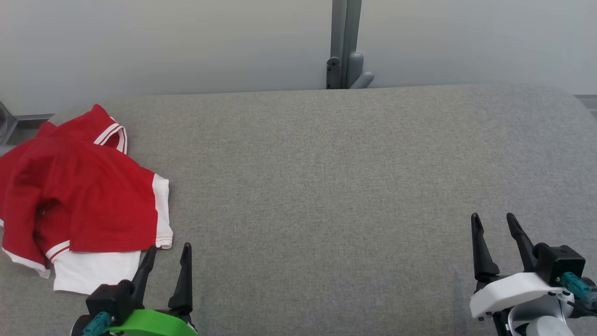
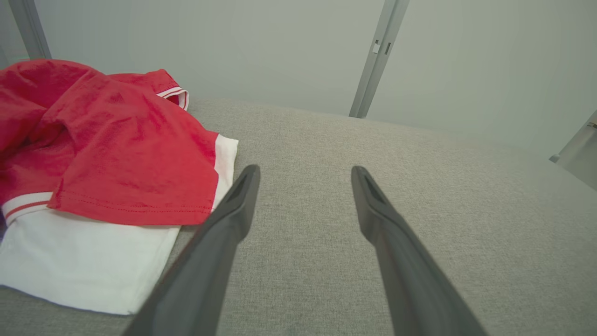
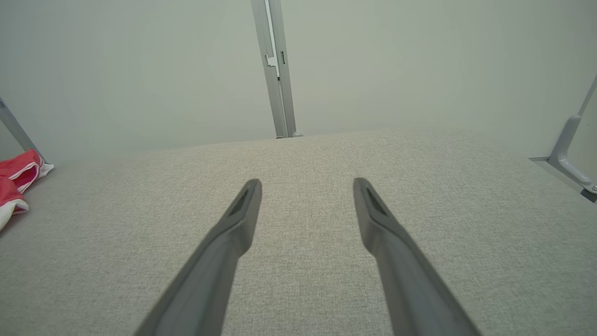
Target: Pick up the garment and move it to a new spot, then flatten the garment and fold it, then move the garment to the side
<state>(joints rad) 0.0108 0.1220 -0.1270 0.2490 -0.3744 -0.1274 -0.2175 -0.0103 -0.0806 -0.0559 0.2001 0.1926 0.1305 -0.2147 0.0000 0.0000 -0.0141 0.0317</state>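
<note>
While head view gives garment (image 1: 93, 186) nearly whole, right wrist view catches corner — left hand (image 1: 170, 247), right hand (image 1: 493, 216) spread, empty.

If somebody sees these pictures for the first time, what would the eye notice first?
The red and white garment draws the eye first: it lies crumpled at the left of the grey fabric surface. Next come the two open grippers: the left gripper close beside the garment's near edge, the right gripper far off at the lower right, over bare fabric.
</note>
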